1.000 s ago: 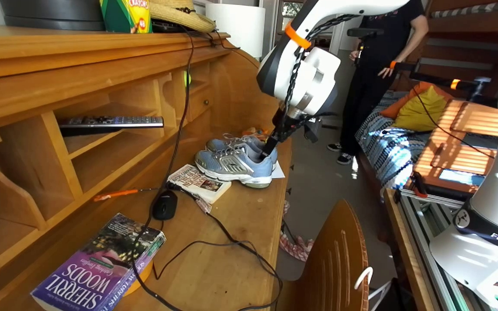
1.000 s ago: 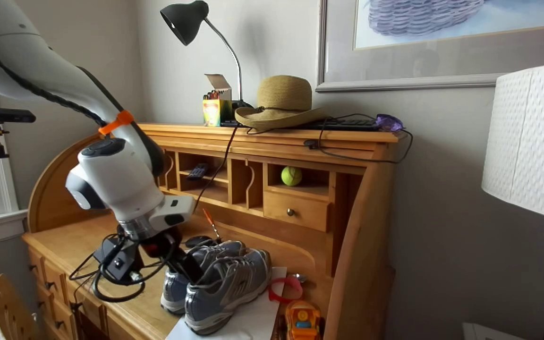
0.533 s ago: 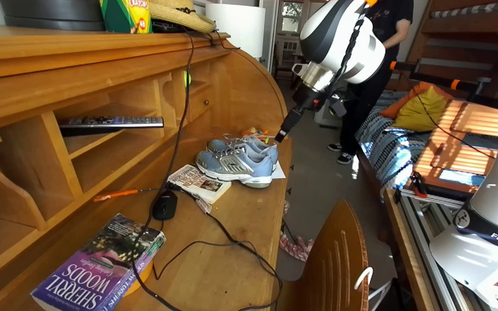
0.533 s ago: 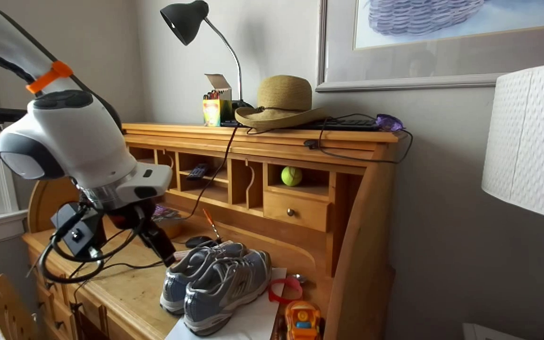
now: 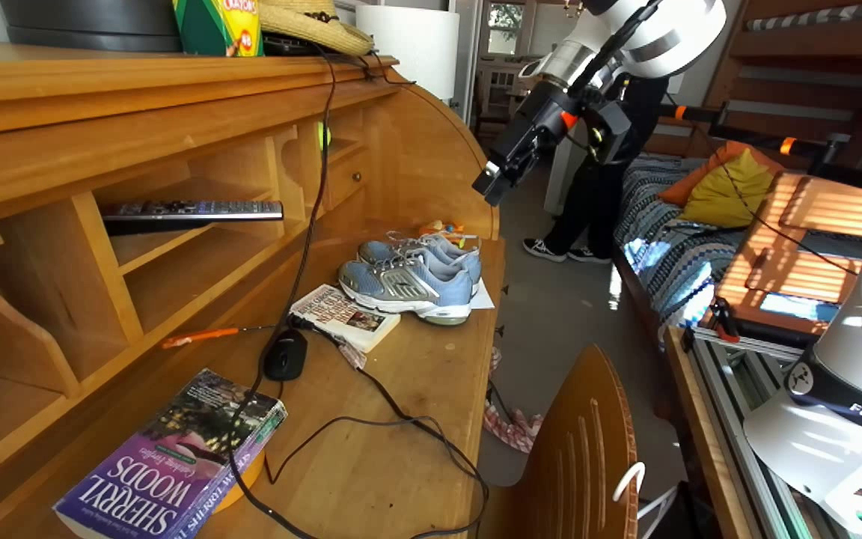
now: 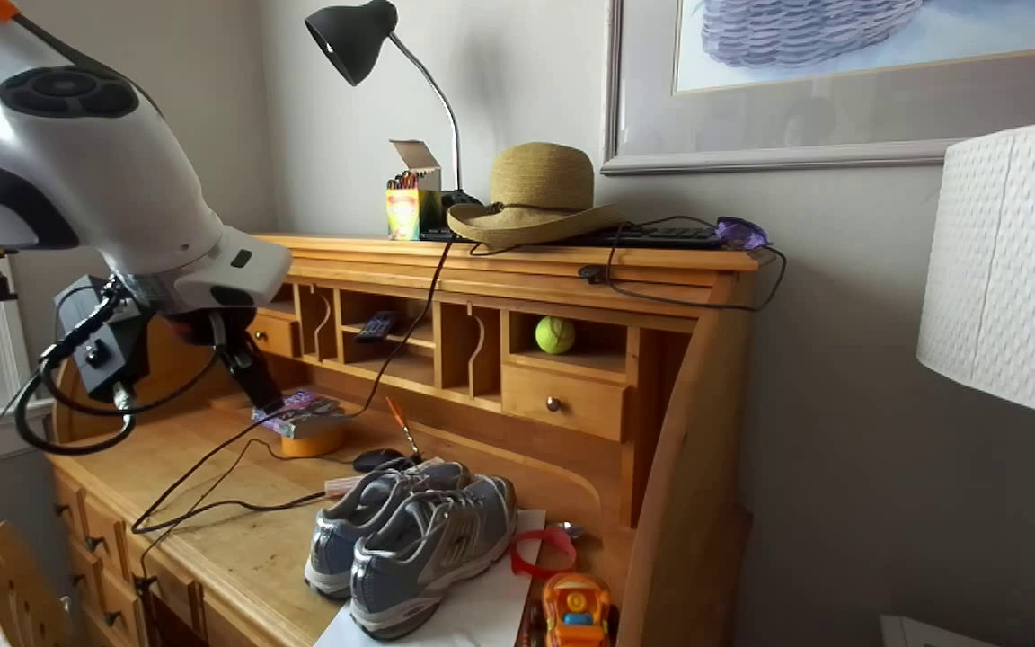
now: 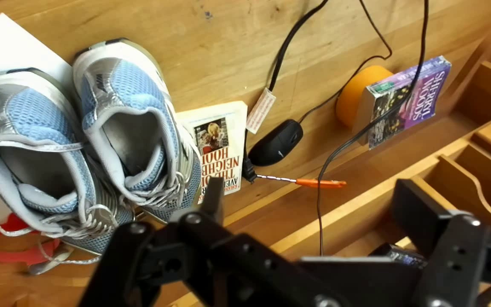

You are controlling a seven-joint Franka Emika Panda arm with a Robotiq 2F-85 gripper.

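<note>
My gripper (image 7: 316, 202) stands open in the wrist view, its two black fingers (image 7: 214, 198) wide apart with nothing between them. In an exterior view the gripper (image 5: 488, 185) hangs in the air above a pair of blue-grey sneakers, apart from them. The nearer sneaker (image 5: 408, 288) and its mate (image 5: 468, 258) sit upright side by side on the desk, partly over a white sheet (image 6: 482, 615). Beside them lies a paperback (image 5: 346, 318). Past the fingers, the wrist view shows a black mouse (image 7: 276, 143) and an orange-handled screwdriver (image 7: 320, 183).
A purple book (image 5: 169, 464) rests on an orange object (image 7: 358, 91). Black cables (image 5: 401, 408) cross the desk. Cubbyholes hold a remote (image 5: 195, 212) and a tennis ball (image 6: 554, 334). A red band (image 6: 543, 552) and toy car (image 6: 576, 611) lie by the shoes; a chair (image 5: 581, 457) stands in front.
A second ago the gripper's fingers were down at a sneaker's opening; they have risen up and away from the shoes. The sneakers stay in place. The person behind has shifted.
</note>
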